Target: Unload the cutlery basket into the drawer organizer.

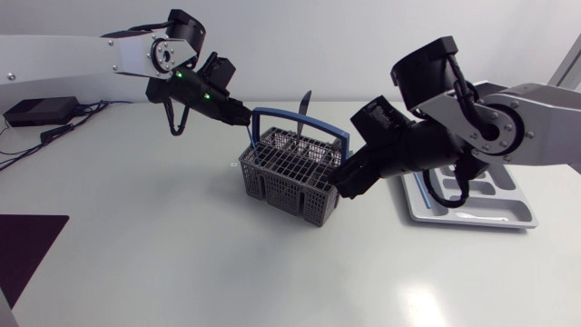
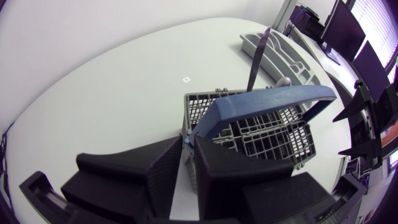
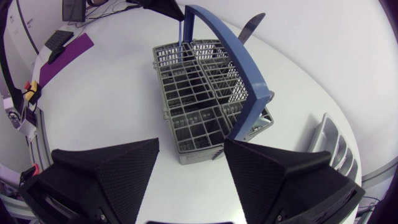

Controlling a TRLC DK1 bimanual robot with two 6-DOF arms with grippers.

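Note:
A grey wire cutlery basket point(image 1: 286, 173) with an upright blue handle point(image 1: 300, 115) stands mid-table. A dark knife point(image 1: 303, 100) sticks up from its far side. My left gripper point(image 1: 247, 116) is at the handle's left foot; in the left wrist view its fingers point(image 2: 149, 171) close on a thin blue stick standing in the basket. My right gripper point(image 1: 340, 182) stands open at the basket's right end, and in the right wrist view the basket point(image 3: 199, 99) lies just ahead of its spread fingertips point(image 3: 191, 168). The grey drawer organizer point(image 1: 472, 204) lies to the right, under my right arm.
A black box point(image 1: 41, 111) with cables sits at the table's back left corner. A dark purple mat point(image 1: 27, 241) lies at the front left. The two arms flank the basket from either side.

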